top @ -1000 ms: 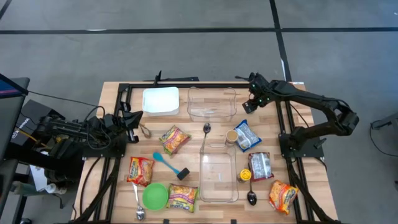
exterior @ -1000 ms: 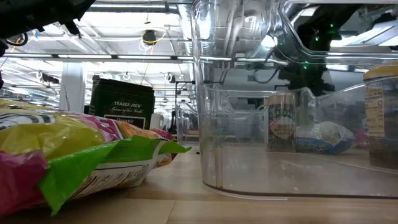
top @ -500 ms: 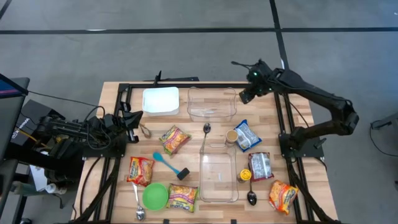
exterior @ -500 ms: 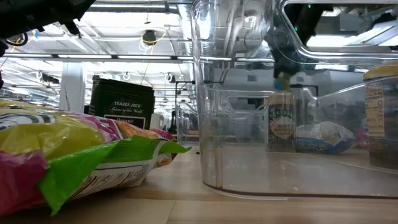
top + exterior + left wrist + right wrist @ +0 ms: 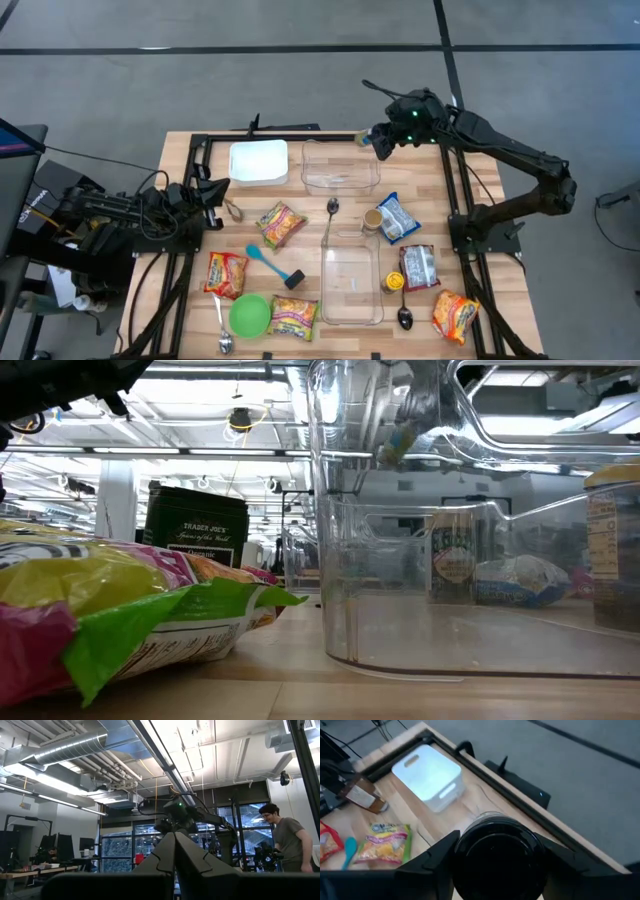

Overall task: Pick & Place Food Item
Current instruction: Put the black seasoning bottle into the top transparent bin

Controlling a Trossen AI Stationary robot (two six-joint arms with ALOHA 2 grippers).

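**Jar carried high over the far bin**

The wooden table [image 5: 190,150] carries two clear bins; the far clear bin [image 5: 340,165] is the landmark. The right gripper [image 5: 378,140] hangs above that bin's back right corner, clamped on a black-lidded jar [image 5: 495,857]. The left gripper [image 5: 174,855] rests shut, well left of the bin.

A high release could tip or bounce the jar. Its label and contents stay hidden behind the lid.

5 noodle packets [image 5: 280,224], 2 clear bins [image 5: 351,283], 4 spoons [image 5: 222,325].
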